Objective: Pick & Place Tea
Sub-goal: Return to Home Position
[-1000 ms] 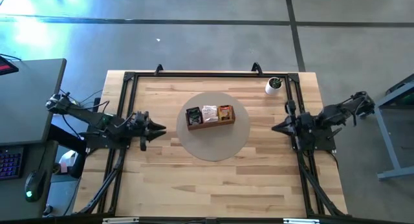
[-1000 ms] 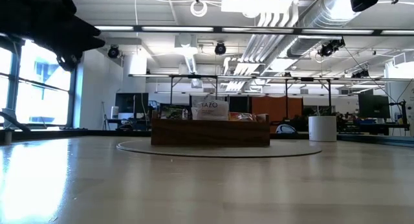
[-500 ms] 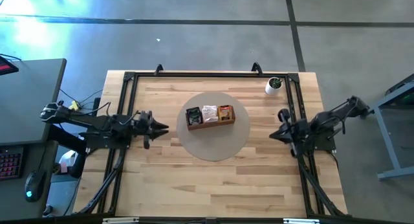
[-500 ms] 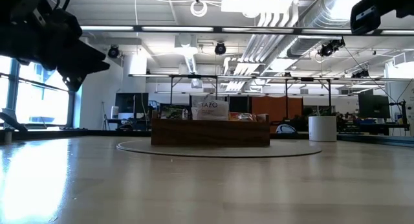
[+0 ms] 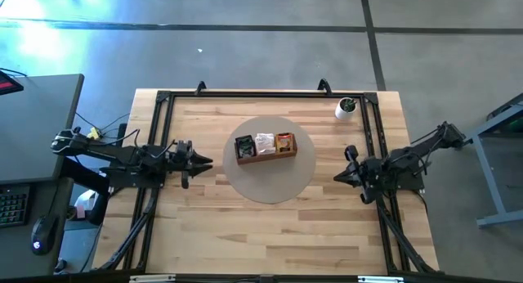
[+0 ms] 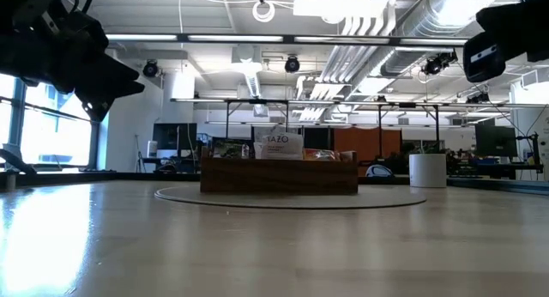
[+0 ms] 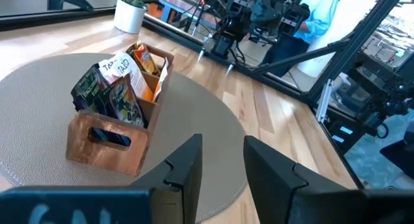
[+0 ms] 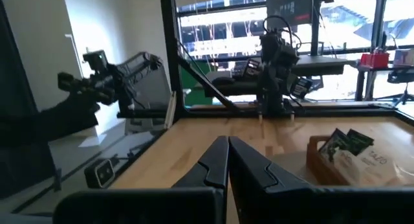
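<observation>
The tea sachets point(image 5: 264, 142) stand upright in the brown wooden tray point(image 5: 265, 154), black ones in its left compartment, white in the middle, orange on the right. The tray rests on a round grey mat point(image 5: 270, 185). In the left wrist view the sachets point(image 7: 113, 88) stick up out of the tray point(image 7: 107, 146). My left gripper point(image 5: 207, 162) hovers open to the left of the mat, pointing at the tray. My right gripper point(image 5: 335, 179) hovers shut to the right of the mat, and its wrist view shows the sachets point(image 8: 352, 149) off to one side.
A small white cup with green inside point(image 5: 346, 108) stands near the table's far right corner. A black frame point(image 5: 261, 93) runs along the far edge and down both sides of the wooden table. Bare wood lies between the mat and the near edge.
My left gripper has come down and moved a little toward the tray, then held still. My right gripper has moved toward the near edge and slightly toward the mat, dropping lower. The tray and the sachets have stayed where they were.
</observation>
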Controlling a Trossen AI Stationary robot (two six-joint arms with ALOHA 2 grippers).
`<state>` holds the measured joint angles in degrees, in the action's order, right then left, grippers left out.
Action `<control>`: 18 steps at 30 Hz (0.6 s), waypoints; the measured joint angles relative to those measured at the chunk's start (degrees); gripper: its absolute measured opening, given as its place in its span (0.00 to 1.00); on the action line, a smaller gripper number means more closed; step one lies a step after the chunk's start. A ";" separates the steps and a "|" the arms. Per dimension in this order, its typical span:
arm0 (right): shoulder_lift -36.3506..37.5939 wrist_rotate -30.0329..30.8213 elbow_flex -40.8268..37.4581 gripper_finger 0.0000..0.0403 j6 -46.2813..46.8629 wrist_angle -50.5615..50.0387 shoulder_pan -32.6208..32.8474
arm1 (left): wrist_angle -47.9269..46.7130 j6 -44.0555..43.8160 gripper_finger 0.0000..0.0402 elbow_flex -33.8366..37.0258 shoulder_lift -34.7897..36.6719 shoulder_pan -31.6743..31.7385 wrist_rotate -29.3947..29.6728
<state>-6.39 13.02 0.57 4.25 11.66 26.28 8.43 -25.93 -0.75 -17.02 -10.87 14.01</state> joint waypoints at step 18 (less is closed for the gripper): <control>-3.29 13.93 0.01 0.01 -7.80 -7.37 -4.24 | -0.30 0.07 0.28 0.04 -0.07 0.00 -0.06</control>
<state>-9.68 26.95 0.58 -3.55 4.29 22.05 8.13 -25.87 -0.71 -17.08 -10.87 13.96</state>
